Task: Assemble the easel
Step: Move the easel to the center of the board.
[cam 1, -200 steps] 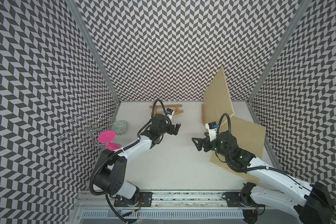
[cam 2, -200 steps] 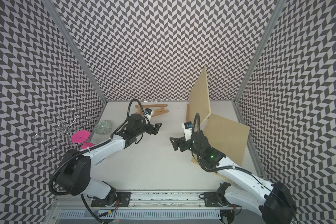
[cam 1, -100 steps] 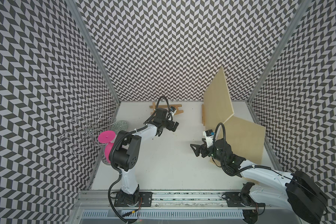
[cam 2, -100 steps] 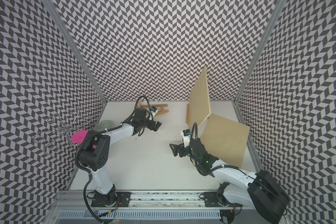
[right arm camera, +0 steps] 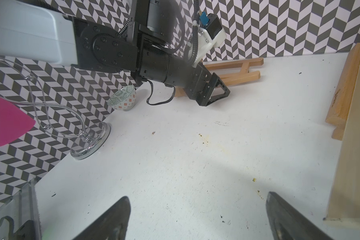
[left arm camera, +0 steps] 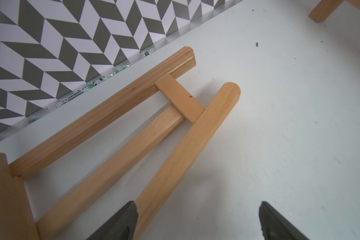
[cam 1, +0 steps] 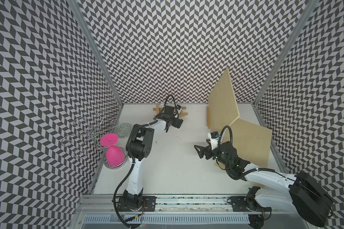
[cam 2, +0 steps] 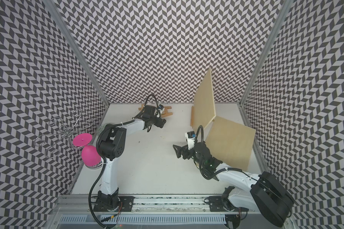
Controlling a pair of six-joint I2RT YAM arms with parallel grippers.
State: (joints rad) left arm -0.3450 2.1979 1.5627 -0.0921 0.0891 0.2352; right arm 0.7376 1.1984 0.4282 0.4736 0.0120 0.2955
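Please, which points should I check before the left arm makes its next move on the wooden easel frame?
1. Left gripper open: ok.
2. Easel frame lying flat on the table by the back wall: ok.
3. Frame leg centred between the left jaws: not ok, it runs beside one finger.
4. Right gripper open and empty: ok.
5. Leaning board standing securely: cannot tell.

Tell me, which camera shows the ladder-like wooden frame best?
Left wrist view: the wooden frame fills it, rails and crossbar sharp. In both top views the left arm hides most; the right wrist view shows one end.
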